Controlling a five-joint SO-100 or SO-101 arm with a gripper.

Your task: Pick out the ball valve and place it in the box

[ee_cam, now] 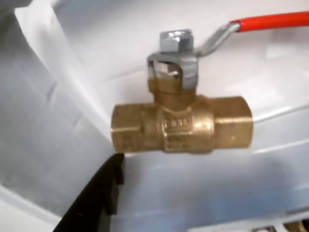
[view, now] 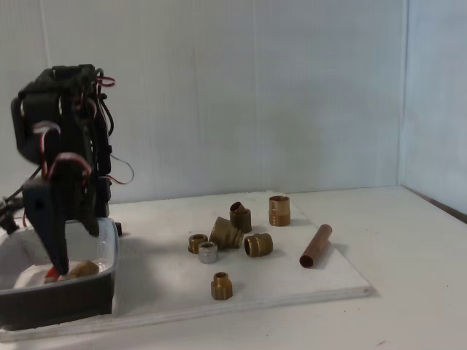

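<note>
Brass, red-levered ball valve (ee_cam: 181, 121) lies inside the clear plastic box (view: 109, 248); my black gripper (view: 58, 266) is released; only retreat remains.

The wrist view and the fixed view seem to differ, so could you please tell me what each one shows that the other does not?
The wrist view gives the ball valve up close: silvery nut, red lever, markings on the brass body, and one black gripper finger. The fixed view gives the arm, the loose brass fittings, a silver nut and a copper tube on the white board. Both show the valve lying in the box.
</note>
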